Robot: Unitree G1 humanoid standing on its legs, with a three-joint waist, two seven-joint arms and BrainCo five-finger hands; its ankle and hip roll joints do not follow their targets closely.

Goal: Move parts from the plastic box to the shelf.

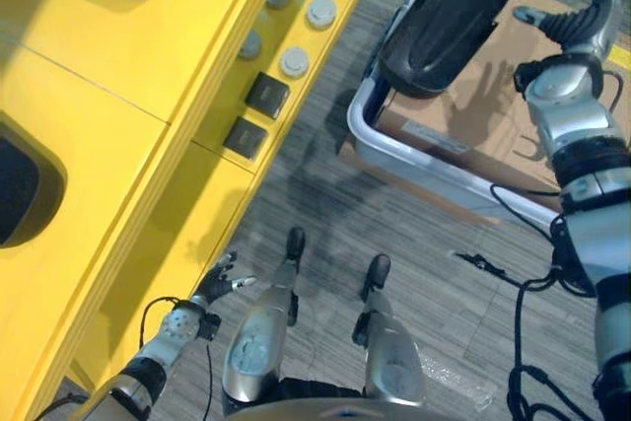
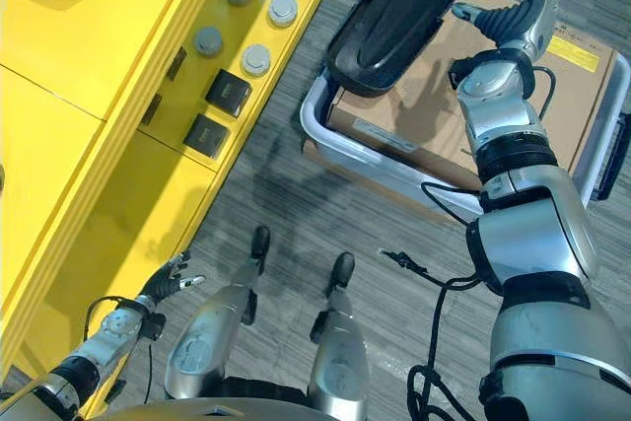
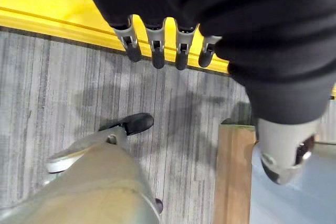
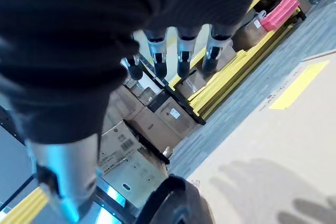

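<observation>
Left hand sits lowest and nearest, hanging beside the yellow metal shelf over the grey striped carpet floor, fingers straight and relaxed, holding nothing; its wrist view shows the same loose fingers above the floor by the shelf edge. On the shelf deck, going left to right: large black moulded plastic parts sit at the far left edge and in the top corner, then two small square black blocks one behind the other, then four round grey disc-shaped parts in two pairs. My read is that those are placed parts, so the job looks partly done, though I can't tell which came from the box. Right of the shelf sits the grey plastic box with rounded rim, on the floor. Inside it lies a flat brown cardboard sheet, and one long black oval plastic part leans across the box's far-left corner, overhanging the rim. That's the one piece visibly left to move; anything under the cardboard is hidden. Right hand hovers above the cardboard, just right of the black oval part, fingers extended and spread, empty, not touching the part. Next step is probably a reach left to grasp it.
</observation>
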